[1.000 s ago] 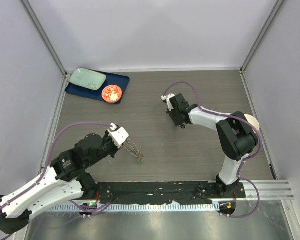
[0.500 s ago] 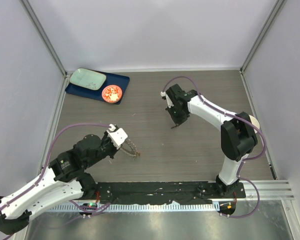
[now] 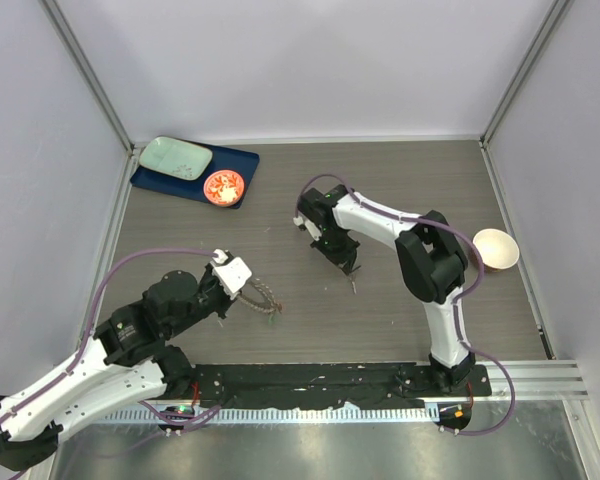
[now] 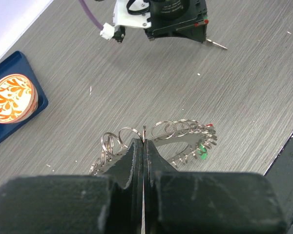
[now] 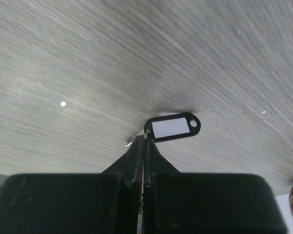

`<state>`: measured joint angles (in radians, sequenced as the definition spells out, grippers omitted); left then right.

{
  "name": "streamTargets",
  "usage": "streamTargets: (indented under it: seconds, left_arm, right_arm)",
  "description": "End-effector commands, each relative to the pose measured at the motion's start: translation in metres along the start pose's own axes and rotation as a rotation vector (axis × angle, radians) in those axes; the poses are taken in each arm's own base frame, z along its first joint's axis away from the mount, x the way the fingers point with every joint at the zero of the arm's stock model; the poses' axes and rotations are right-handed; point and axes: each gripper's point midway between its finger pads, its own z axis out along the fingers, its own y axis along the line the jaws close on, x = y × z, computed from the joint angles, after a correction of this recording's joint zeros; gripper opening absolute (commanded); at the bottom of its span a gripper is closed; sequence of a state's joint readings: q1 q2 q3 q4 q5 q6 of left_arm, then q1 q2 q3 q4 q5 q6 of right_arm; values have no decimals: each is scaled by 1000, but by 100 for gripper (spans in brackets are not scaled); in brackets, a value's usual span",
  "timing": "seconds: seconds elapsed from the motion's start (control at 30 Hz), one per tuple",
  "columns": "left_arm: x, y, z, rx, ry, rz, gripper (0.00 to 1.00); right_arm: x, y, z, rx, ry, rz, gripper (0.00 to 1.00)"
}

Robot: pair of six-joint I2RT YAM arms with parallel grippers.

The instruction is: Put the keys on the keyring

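Observation:
My left gripper (image 3: 244,292) (image 4: 143,144) is shut on the rim of the keyring (image 3: 264,301) (image 4: 181,133), a flat metal ring fringed with small loops and grey keys, tilted above the table. A green tag (image 4: 201,150) and a red tag (image 4: 209,126) hang on its far right side. My right gripper (image 3: 348,268) (image 5: 144,141) is shut on a key with a black tag (image 5: 172,127) and a white label; the key (image 3: 354,286) (image 4: 216,44) pokes out below its tips. Well over a hand's width of table separates the two grippers.
A blue tray (image 3: 242,160) at the back left holds a pale green plate (image 3: 175,157) and an orange-red patterned dish (image 3: 224,187) (image 4: 12,97). A beige cup (image 3: 497,248) stands at the right. Metal frame posts line both sides.
The right arm has swung left and nearer, carrying the black-tagged key toward the keyring. The left gripper has barely moved, keeping hold of the keyring.

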<state>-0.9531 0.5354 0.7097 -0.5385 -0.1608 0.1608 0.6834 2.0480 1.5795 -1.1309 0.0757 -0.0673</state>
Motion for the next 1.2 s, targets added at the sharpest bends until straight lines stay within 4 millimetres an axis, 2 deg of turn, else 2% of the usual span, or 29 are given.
streamTargets:
  seconds: [0.0, 0.1, 0.13, 0.43, 0.53, 0.57, 0.73, 0.83, 0.97, 1.03, 1.07, 1.1, 1.13, 1.17]
  left_arm:
    - [-19, 4, -3, -9, -62, -14, 0]
    - [-18, 4, -3, -8, -58, -17, 0]
    - [-18, 4, -3, -9, -57, -17, 0]
    - [-17, 3, -2, -6, -50, -15, 0]
    - [-17, 3, -2, -7, -48, -17, 0]
    - [-16, 3, -1, -8, -44, -15, 0]
    - [-16, 3, -1, -6, -42, -14, 0]
    - [-15, 3, 0, -6, -41, -14, 0]
    - [-15, 3, 0, -5, -39, -14, 0]
    - [-14, 3, 0, -6, -36, -13, 0]
    - [-15, 3, 0, -7, -38, -14, 0]
    - [-15, 3, 0, -5, -36, -12, 0]
    - [-14, 3, 0, -5, -35, -13, 0]
    - [-15, 3, 0, -6, -36, -13, 0]
  right_arm:
    - [-23, -1, -9, 19, -35, -62, 1]
    - [-35, 3, -6, 21, -42, -97, 2]
    - [-37, 5, 1, 20, -24, -109, 2]
    - [-56, 16, 12, 58, -3, -210, 8]
    - [-63, 17, 14, 87, 3, -232, 11]
    - [-64, 18, 17, 91, 9, -239, 16]
    - [-77, 22, 12, 120, -20, -272, 28]
    - [-86, 24, 6, 126, -57, -273, 31]
    - [-98, 27, -10, 136, -140, -272, 33]
    - [-107, 28, -27, 130, -221, -258, 33]
    - [-102, 28, -24, 129, -218, -260, 33]
    - [-107, 27, -27, 131, -257, -253, 33]
    - [-107, 26, -41, 126, -303, -248, 33]
    - [-97, 27, -33, 109, -285, -255, 33]
